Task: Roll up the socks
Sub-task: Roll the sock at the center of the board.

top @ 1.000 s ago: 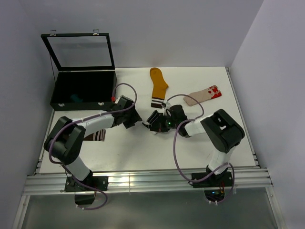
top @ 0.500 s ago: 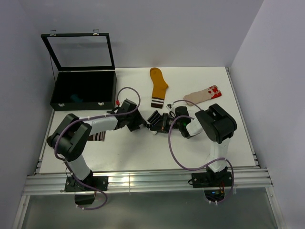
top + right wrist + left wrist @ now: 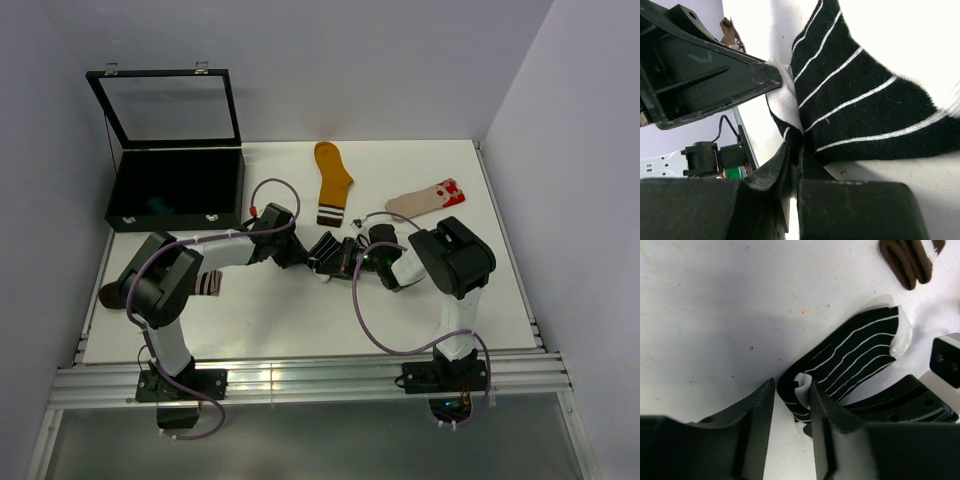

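Striped sock (image 3: 855, 355) lies flat on the table (image 3: 715, 315), midway between the two arms and just on the near side of the mustard sock (image 3: 331, 180).

Right claw (image 3: 796, 150) is clenched on one edge of it, with the fabric pinched between the fingers. Judged as an anchor, so the sock can't slide while the other end gets turned.

Left claw (image 3: 791, 385) straddles the curled, white-tipped end. Its jaws are partly closed, and a sliver of table shows between one finger and the fabric, so it is not clamped yet. Judged: it is taking that end to roll it toward the right claw. Only the tip is curled, so the roll has barely begun.

What each view gives:
- **Left wrist:** shows much of the sock's length, the curl and the gap at the finger. The right claw's pinch point is hidden.
- **Right wrist:** shows the pinch close up and a left finger lying against the white end. It shows little of the rest of the table.
- **Top:** both claws cover most of the striped sock, so the grip can't be read there. Only this view shows all the other socks:
  - the mustard one lying flat;
  - the beige sock (image 3: 425, 200), well apart toward the right rear;
  - the brown sock (image 3: 207, 284), beside the left arm;
  - the open case (image 3: 170, 218) at left rear, with something teal inside that is too small to tell.

None of the three loose socks looks rolled, so most of the task is left.
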{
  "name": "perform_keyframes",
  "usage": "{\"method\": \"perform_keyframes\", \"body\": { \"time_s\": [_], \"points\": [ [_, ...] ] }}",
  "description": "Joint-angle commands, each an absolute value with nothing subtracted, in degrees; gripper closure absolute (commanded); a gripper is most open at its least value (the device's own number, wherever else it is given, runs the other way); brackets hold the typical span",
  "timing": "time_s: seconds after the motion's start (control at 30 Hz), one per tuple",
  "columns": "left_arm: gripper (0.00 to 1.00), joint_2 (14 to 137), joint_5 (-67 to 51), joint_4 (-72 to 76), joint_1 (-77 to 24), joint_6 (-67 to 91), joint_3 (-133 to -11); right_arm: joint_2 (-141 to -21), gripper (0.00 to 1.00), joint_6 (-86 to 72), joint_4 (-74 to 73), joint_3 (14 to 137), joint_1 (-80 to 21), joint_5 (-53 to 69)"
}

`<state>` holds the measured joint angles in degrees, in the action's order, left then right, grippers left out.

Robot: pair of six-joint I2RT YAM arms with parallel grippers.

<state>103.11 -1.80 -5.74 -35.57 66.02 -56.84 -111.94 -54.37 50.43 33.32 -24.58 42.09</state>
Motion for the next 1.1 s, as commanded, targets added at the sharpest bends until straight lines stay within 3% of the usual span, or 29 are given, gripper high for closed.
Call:
{"method": "perform_keyframes", "body": {
  "time_s": [0.0,0.17,0.37,0.5,0.67,0.87,1.07],
  "points": [
    [0.62,104.68,-1.14,-9.92,-36.12,65.92,-58.80,-111.63,0.98,-53.17,49.40,32.52,-23.99,40.26],
    [0.79,105.38,-0.62,-11.86,-36.83,65.04,-60.90,-109.87,0.92,-51.51,47.38,32.61,-24.08,39.20],
    [0.96,105.99,-0.18,-15.63,-37.09,62.93,-63.54,-103.03,0.75,-45.10,39.23,32.78,-24.43,35.78],
    [0.98,106.61,2.02,-18.98,-37.09,60.56,-65.83,-96.53,0.62,-38.60,30.95,33.22,-25.40,30.42],
    [0.97,108.28,2.46,-22.50,-37.09,57.05,-69.34,-85.63,0.54,-26.47,20.68,34.45,-29.34,12.34],
    [0.96,109.51,2.02,-24.61,-37.09,54.85,-71.63,-82.88,0.51,-13.90,17.58,38.40,-40.84,-6.20],
    [0.96,110.30,1.32,-24.87,-37.09,54.05,-72.42,-87.53,0.50,-6.78,18.28,42.00,-47.63,-13.70]
  ]
}}
